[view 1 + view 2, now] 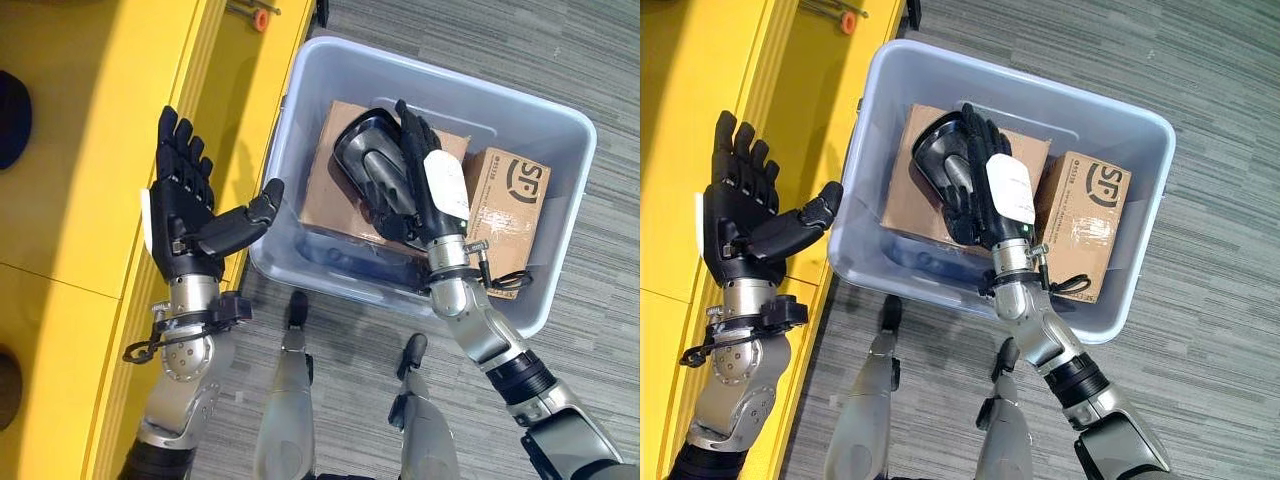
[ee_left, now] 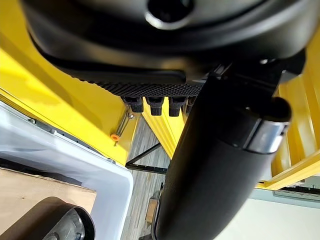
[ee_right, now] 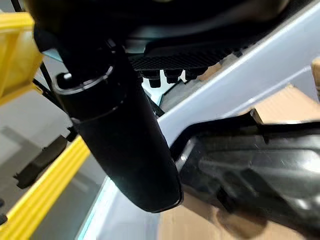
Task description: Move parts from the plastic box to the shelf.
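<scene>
Black part (image 1: 372, 160) under right robot hand (image 1: 425, 180)

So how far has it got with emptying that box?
Barely started, by the look of it. The right hand reaches into the plastic box, on a black part, fingers straight. Two cardboard boxes also sit inside. The left hand is open over the yellow shelf, holding nothing.

Left hand (image 1: 185, 215) raised open beside the plastic box (image 1: 560, 180), fingers spread; right hand (image 1: 425, 190) inside it, fingers straight
</scene>
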Controlling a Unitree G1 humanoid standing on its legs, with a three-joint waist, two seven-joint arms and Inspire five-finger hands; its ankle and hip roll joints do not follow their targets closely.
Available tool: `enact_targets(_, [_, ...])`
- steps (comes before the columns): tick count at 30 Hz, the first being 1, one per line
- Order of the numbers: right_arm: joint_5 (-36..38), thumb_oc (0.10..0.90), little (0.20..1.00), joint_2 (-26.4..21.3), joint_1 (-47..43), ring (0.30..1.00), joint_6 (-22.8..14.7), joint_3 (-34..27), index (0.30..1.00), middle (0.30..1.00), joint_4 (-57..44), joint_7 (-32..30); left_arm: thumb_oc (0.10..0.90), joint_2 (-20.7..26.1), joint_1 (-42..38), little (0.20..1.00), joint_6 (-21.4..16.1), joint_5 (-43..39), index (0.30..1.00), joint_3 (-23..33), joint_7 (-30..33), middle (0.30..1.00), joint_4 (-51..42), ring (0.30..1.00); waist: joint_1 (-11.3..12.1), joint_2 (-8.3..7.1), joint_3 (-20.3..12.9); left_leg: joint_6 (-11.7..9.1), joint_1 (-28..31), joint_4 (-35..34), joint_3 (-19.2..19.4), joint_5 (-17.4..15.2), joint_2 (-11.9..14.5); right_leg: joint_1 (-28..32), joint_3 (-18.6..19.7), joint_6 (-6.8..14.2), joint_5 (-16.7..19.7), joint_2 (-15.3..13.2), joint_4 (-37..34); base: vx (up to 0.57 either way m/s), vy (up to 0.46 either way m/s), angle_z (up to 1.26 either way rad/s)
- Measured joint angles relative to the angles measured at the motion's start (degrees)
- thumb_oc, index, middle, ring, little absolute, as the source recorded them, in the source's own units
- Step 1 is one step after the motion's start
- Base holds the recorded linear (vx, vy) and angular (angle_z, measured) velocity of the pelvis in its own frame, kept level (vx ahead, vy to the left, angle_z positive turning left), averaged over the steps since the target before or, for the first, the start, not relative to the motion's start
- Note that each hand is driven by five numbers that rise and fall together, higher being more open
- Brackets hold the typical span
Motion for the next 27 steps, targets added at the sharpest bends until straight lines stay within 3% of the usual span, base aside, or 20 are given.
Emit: enact_targets(27, [0.0,0.900,1.000,-0.1,-4.5,1.000,0.2,3.0,1.000,1.000,6.7,3.6,0.900,-0.1,-0.1,1.000,0.0,-0.1,1.000,-0.1,0.0,1.000,0.0,1.000,1.2,0.23,0.0,0.0,-0.2,0.0,-0.1,0.0,0.0,-0.1,-0.2,0.0,0.0,0.0,0.0,0.00,0.000,0.00])
